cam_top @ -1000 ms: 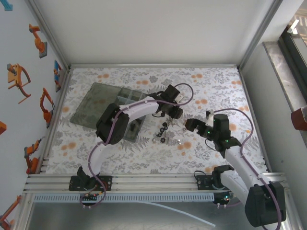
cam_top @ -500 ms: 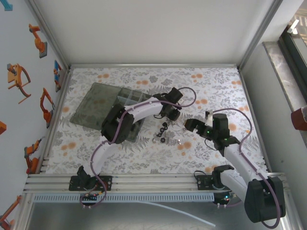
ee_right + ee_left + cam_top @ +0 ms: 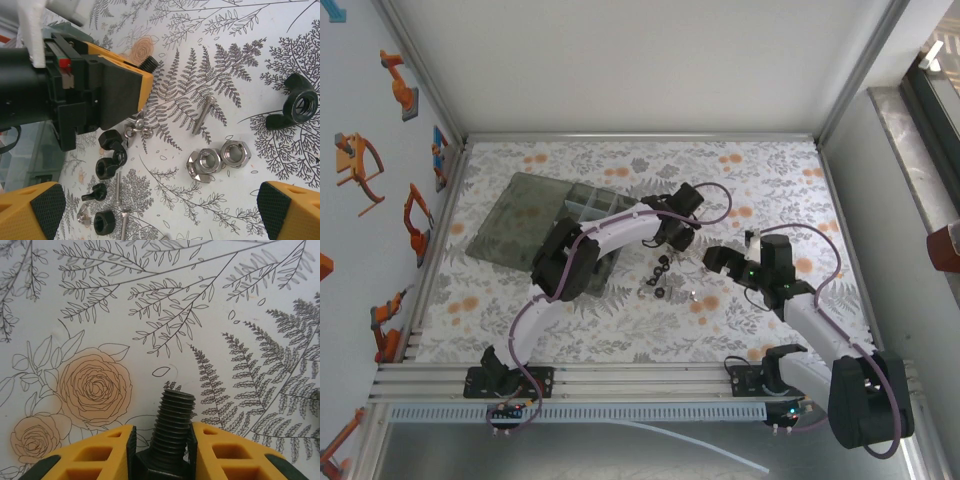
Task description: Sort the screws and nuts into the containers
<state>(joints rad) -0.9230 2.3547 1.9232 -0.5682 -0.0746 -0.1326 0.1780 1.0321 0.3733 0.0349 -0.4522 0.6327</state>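
Observation:
My left gripper (image 3: 161, 436) is shut on a black screw (image 3: 172, 421), whose threaded shank pokes out between the yellow fingers above the floral mat. In the top view this gripper (image 3: 677, 231) hangs just right of the smoky-grey organizer box (image 3: 582, 204). My right gripper (image 3: 713, 261) stands open over the scattered parts (image 3: 660, 277). In the right wrist view, between its wide-apart pads (image 3: 36, 207), lie black nuts (image 3: 105, 168), silvery nuts (image 3: 235, 153), thin silvery screws (image 3: 203, 115) and a black wing nut (image 3: 296, 103). The held screw's tip (image 3: 148, 63) shows there too.
The organizer's flat lid (image 3: 518, 216) lies open to the left of its compartments. A translucent box wall (image 3: 42, 150) sits at the left of the right wrist view. Metal frame rails (image 3: 640, 136) border the mat, and both arm bases stand at the near edge.
The left arm's elbow has swung slightly right and its gripper has shifted a little nearer and closed on the screw. The right wrist has crept slightly leftward.

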